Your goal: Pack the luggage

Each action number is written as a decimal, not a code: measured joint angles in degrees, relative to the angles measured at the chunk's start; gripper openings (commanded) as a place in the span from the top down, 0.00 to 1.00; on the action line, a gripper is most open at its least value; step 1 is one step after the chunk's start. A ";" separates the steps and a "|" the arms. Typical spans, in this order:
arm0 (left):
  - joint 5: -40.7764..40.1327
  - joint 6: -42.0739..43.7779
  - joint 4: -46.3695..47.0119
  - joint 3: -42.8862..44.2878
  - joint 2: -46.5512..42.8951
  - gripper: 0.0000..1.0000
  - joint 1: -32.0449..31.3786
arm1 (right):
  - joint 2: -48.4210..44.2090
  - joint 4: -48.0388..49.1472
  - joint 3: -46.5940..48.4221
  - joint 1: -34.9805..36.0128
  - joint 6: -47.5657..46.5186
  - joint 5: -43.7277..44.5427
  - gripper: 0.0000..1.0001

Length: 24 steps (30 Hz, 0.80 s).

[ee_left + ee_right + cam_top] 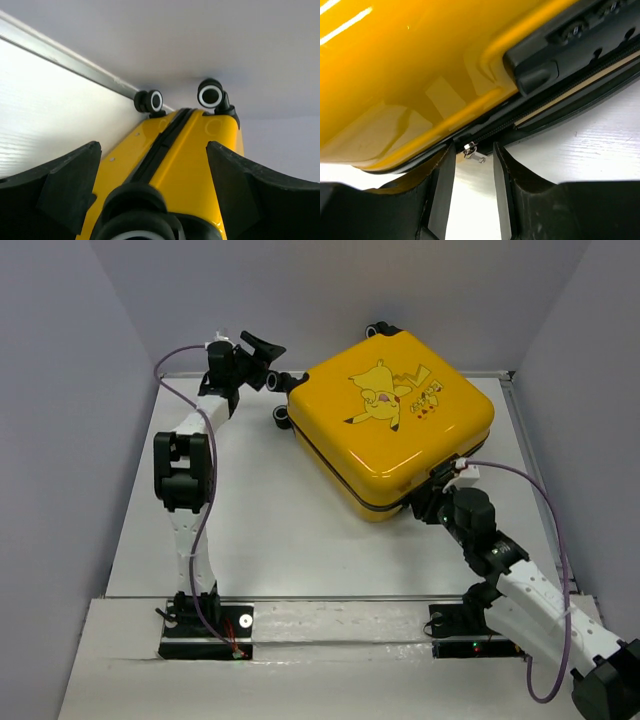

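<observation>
A white table (pixel 280 530) carries the luggage (pixel 395 420), a yellow Pikachu suitcase lying flat toward the far right, printed shell up and lid down, with an arm at each end. The left gripper (pixel 272 362) sits at the wheeled far-left end, its fingers (pixel 65 190) spread wide to either side of a near wheel (pixel 135 215) and touching nothing. The right gripper (pixel 430 502) is at the near corner, fingers (pixel 442 195) drawn narrow but with a gap showing. Just off their tips hangs the small metal zipper pull (pixel 472 152), lined up with that gap and not yet pinched. The black zipper seam (pixel 530 117) runs crosswise to the fingers, so the right arm looks far better placed to take the pull. Only the right wrist view shows the pull. The left wrist view shows the two far wheels (pixel 155 100) against the back wall. Only the overhead view shows the case whole.
</observation>
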 measured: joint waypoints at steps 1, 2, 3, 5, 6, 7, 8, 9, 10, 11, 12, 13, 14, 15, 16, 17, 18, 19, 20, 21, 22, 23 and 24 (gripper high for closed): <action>-0.66 1.22 -0.83 0.00 -0.76 0.01 0.28 | -0.66 0.59 -0.79 -0.07 0.31 -0.22 0.54; -1.51 2.62 -1.70 0.02 -1.57 0.01 0.52 | -1.40 1.14 -1.68 -0.07 0.74 -0.50 0.52; -2.05 3.54 -2.25 0.09 -2.19 0.01 0.72 | -2.03 1.46 -2.43 -0.07 1.07 -0.66 0.51; -3.76 5.84 -3.82 0.17 -4.04 0.01 1.36 | -3.72 1.86 -3.78 -0.07 1.68 -1.11 0.50; -4.85 6.95 -4.63 0.09 -5.35 0.01 1.57 | -5.14 2.29 -4.74 -0.07 2.10 -1.53 0.49; -5.44 7.50 -4.96 -0.04 -5.99 0.01 1.68 | -5.79 2.54 -5.25 -0.07 2.23 -1.73 0.49; -6.80 8.39 -4.50 -1.01 -7.69 0.01 1.77 | -6.69 2.91 -5.92 -0.07 2.45 -2.10 0.49; -7.34 8.70 -4.52 -1.62 -8.59 0.01 1.81 | -6.88 3.04 -6.10 -0.07 2.51 -2.36 0.48; -8.41 9.22 -4.52 -3.58 -11.08 0.01 1.86 | -7.10 3.39 -6.47 -0.07 2.60 -2.82 0.49; -9.68 9.64 -3.08 -6.78 -14.05 0.01 1.79 | -6.99 3.43 -6.51 -0.07 2.58 -3.10 0.50; -10.16 9.75 -3.10 -8.87 -16.31 0.02 1.73 | -6.56 3.65 -6.51 -0.07 2.56 -3.30 0.51; -11.74 9.88 -0.70 -13.68 -20.22 0.02 1.46 | -6.14 3.87 -6.51 -0.07 2.56 -3.34 0.51; -12.96 9.86 1.01 -18.69 -24.35 0.02 1.03 | -5.20 4.48 -6.51 -0.07 2.51 -3.41 0.52; -14.91 9.79 3.15 -24.61 -29.11 0.03 0.24 | -4.46 4.72 -6.51 -0.07 2.49 -3.52 0.52; -16.02 9.75 4.35 -28.24 -32.33 0.04 -0.68 | -3.52 4.98 -6.51 -0.07 2.45 -3.58 0.53; -18.05 9.77 7.63 -33.46 -36.83 0.05 -2.54 | -2.78 5.07 -6.51 -0.07 2.36 -3.63 0.53; -19.23 9.84 9.51 -36.63 -39.41 0.06 -4.02 | -2.16 5.11 -6.49 -0.07 2.34 -3.63 0.54; -21.38 9.90 12.52 -42.86 -43.67 0.08 -7.13 | -1.60 5.16 -6.51 -0.07 2.29 -3.61 0.54; -22.45 9.94 13.86 -46.21 -46.14 0.09 -9.29 | -1.14 5.18 -6.49 -0.07 2.29 -3.56 0.55; -24.09 10.27 16.61 -53.64 -49.99 0.12 -14.01 | -0.63 5.20 -6.51 -0.07 2.29 -3.48 0.55; -24.20 10.32 16.83 -54.45 -50.29 0.12 -14.69 | -0.57 5.20 -6.49 -0.07 2.29 -3.45 0.55; -25.24 10.56 17.64 -56.94 -51.19 0.17 -15.91 | -0.50 5.25 -6.49 -0.07 2.25 -3.28 0.55; -26.69 11.08 18.62 -60.02 -52.30 0.21 -16.83 | -0.33 5.51 -6.49 -0.07 2.14 -3.04 0.55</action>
